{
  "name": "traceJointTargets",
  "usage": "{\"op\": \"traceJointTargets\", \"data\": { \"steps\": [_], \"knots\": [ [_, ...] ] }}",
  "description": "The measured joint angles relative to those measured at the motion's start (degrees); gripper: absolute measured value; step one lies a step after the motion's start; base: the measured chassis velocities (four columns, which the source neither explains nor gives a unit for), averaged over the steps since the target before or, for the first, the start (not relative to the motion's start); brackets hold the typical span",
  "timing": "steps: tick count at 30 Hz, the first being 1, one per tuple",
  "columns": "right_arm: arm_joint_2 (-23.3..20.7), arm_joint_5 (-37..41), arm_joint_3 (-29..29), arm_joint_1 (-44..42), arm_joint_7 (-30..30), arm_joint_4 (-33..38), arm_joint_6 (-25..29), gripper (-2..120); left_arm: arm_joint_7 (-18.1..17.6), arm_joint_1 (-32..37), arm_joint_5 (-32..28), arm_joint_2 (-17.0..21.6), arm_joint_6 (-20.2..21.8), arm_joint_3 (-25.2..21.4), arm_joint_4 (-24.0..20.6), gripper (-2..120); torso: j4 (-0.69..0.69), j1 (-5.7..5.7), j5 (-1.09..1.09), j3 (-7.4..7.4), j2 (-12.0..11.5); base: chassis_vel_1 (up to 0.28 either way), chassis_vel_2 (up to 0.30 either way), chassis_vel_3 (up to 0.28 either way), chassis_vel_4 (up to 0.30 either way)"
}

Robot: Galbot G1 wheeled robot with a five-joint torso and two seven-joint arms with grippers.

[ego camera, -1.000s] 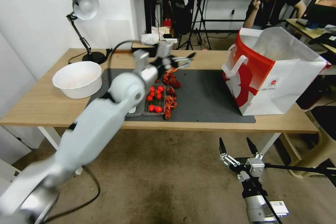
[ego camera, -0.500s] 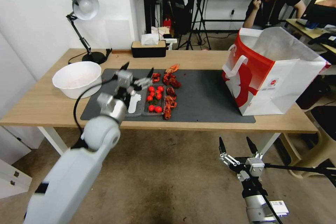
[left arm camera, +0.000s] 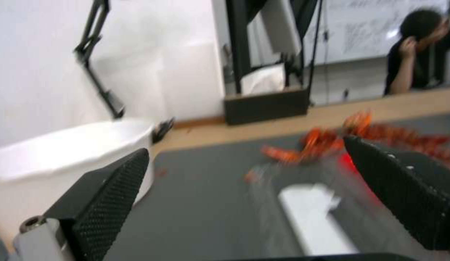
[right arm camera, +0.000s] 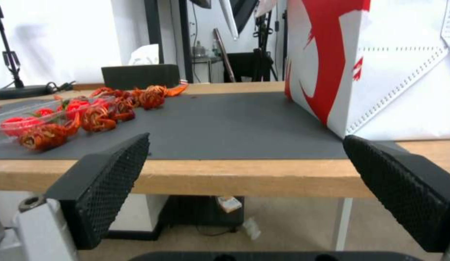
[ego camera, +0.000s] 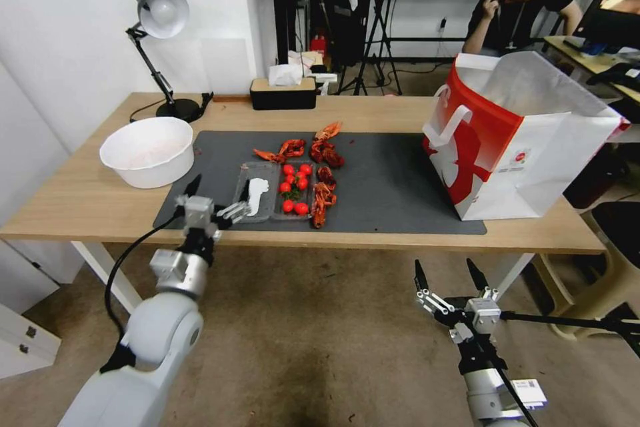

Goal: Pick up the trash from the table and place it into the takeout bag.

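Observation:
Red crayfish shells (ego camera: pixel 325 148), the trash I can see, lie scattered on the dark mat (ego camera: pixel 393 180) of the light-wood table (ego camera: pixel 73 203), beside a clear tray (ego camera: pixel 273 217) of cherry tomatoes. The red-and-white takeout bag (ego camera: pixel 507 140) stands upright and wide open at the mat's right end. My left gripper (ego camera: pixel 219 192) hovers open and empty at the mat's front-left corner, its wrist view facing the shells (left arm camera: pixel 326 141). Below the table's front edge my right gripper (ego camera: pixel 445 268) is open and empty, facing the bag (right arm camera: pixel 380 61) and the shells (right arm camera: pixel 99 112).
A large white basin (ego camera: pixel 148 150) sits on the table left of the mat, close to my left gripper. A desk lamp (ego camera: pixel 160 13) and a black tissue box (ego camera: pixel 283 93) stand along the back edge. The mat is bare between shells and bag.
My left arm has pulled back from over the far middle of the mat to its front-left corner, staying open and empty. The right arm has barely moved.

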Motion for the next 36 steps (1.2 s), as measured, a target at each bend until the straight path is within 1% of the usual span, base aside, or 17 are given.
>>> {"op": "traceJointTargets", "data": {
  "steps": [2,4,5,7,8,10,12,16,25,36],
  "knots": [
    [-0.2,0.0,0.0,0.0,0.0,0.1,0.0,100,-0.1,0.8,0.2,0.0,0.0,-0.5,-0.1,100,0.01,0.0,-0.02,0.0,0.0,0.0,0.0,0.0,0.0],
    [-0.7,0.3,0.2,0.1,0.0,0.2,-0.2,100,-0.3,3.8,0.5,-0.2,-0.2,-2.1,-0.6,100,0.01,0.0,0.0,0.0,0.0,0.0,0.0,0.0,0.0],
    [-0.7,0.3,0.2,0.1,0.0,0.2,-0.2,100,-0.3,3.8,0.5,-0.2,-0.2,-2.1,-0.6,100,0.01,0.0,0.0,0.0,0.0,0.0,0.0,0.0,0.0],
    [-1.1,0.6,0.3,0.1,0.0,0.3,-0.3,100,-0.3,6.6,0.6,-0.4,-0.2,-3.8,-1.3,100,0.01,0.0,-0.01,0.0,0.0,0.0,0.0,0.0,0.0],
    [-1.1,0.6,0.3,0.1,0.0,0.3,-0.3,100,-0.3,6.6,0.6,-0.4,-0.2,-3.8,-1.3,100,0.01,0.0,-0.01,0.0,0.0,0.0,0.0,0.0,0.0],
    [-1.4,0.7,0.4,0.3,0.0,0.2,-0.4,100,-0.3,9.0,0.6,-0.6,-0.2,-5.2,-2.0,100,0.02,0.0,0.01,0.0,0.0,0.0,0.0,0.0,0.0],
    [-1.5,0.8,0.4,0.5,0.0,0.1,-0.4,100,-0.3,10.4,0.6,-0.9,-0.5,-5.7,-2.2,100,0.02,0.0,0.0,0.0,0.0,0.0,0.0,0.0,0.0],
    [-1.6,1.7,0.4,0.8,0.1,0.1,-1.2,100,0.0,13.7,0.1,-2.4,-2.5,-7.2,-2.7,100,0.01,0.0,0.01,0.0,0.0,0.0,0.0,0.0,0.0],
    [-1.5,2.8,0.3,1.6,0.0,-0.3,-1.5,100,0.9,16.0,0.1,-3.4,-3.5,-7.4,-2.9,100,0.01,0.01,0.01,0.0,0.0,0.0,0.0,0.0,0.0],
    [-1.7,4.3,0.5,2.1,-1.1,-0.2,-2.0,100,1.4,16.3,0.1,-3.8,-3.8,-7.2,-2.8,100,0.0,0.0,0.01,0.0,0.0,0.0,0.0,0.0,0.0]
  ]
}}
